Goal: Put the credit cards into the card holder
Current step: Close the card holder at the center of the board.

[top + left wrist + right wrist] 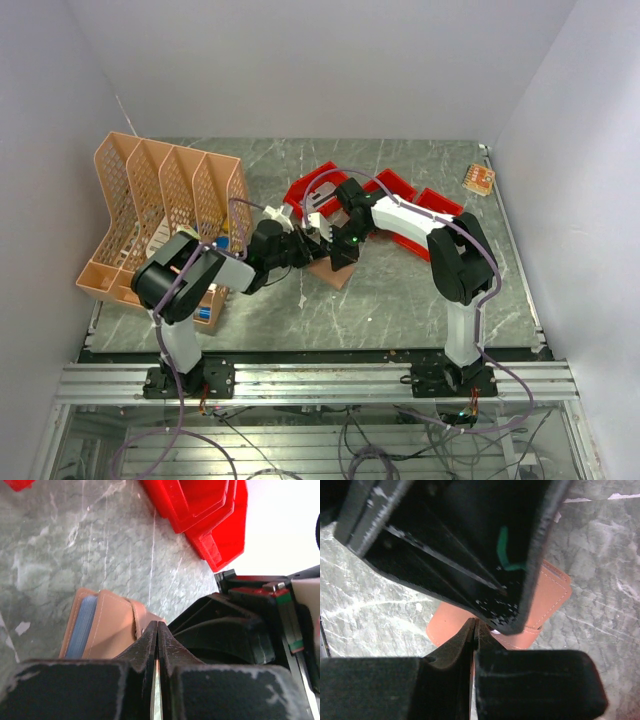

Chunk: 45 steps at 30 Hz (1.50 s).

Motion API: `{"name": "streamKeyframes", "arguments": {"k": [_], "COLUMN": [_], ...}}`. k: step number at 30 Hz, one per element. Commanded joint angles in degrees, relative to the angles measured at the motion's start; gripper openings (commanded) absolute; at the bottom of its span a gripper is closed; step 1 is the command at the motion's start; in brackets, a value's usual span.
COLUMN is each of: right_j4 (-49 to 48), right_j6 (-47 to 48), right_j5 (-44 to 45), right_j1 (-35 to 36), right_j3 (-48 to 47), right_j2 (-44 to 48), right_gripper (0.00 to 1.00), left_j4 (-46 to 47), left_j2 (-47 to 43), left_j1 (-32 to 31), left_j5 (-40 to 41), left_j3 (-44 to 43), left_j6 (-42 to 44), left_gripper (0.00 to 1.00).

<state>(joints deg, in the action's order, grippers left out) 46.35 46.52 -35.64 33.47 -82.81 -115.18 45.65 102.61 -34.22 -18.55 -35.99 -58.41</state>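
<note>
- The left gripper (158, 626) has its 2 jaws pressed tight together. Its tips are right by the edge of the card holder (112, 627).
- The card holder is brown and lies on the grey table (75, 545), in the middle, between the 2 arms.
- 1 light blue card (81, 625) sits inside it (only the thin edge shows).
- The right gripper (474, 624) has its jaws pressed together too. Its tips are over the card holder, but I cannot tell if they touch it.
- The red bins (215, 515) lie behind.
- The peach rack (165, 195) stands far to the left.
</note>
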Motion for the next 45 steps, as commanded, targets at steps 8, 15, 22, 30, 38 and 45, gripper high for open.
{"name": "streamKeyframes", "arguments": {"k": [8,15,22,30,38,45], "right_j4": [-1.3,-1.2,-1.1,-1.3,2.3,13.1], "right_j6": [0.7,0.6,0.5,0.2,3.6,16.8], "right_j5": [0.0,-0.1,0.1,0.0,-5.5,-16.0], "right_j1": [0.8,0.8,0.8,0.9,0.3,-1.3], "right_j3": [2.3,1.9,1.7,1.9,0.8,-1.1], "right_j2": [-2.9,-3.3,-3.3,-3.0,-1.9,5.7], "right_gripper": [0.00,0.00,0.00,0.00,0.00,0.25], "left_j4": [9.1,9.6,11.6,4.5,1.1,-3.4], "left_j2": [6.8,8.5,8.2,4.6,-0.4,-5.7], "left_j1": [0.3,0.3,0.3,0.4,0.3,0.4], "left_j5": [-3.3,-4.8,-4.7,-3.8,-0.9,2.2], "left_j3": [-2.5,-1.6,-0.4,-1.0,0.5,1.7], "left_j6": [-2.9,-2.8,-3.3,1.4,3.4,6.8], "left_gripper": [0.08,0.07,0.07,0.07,0.08,0.09]}}
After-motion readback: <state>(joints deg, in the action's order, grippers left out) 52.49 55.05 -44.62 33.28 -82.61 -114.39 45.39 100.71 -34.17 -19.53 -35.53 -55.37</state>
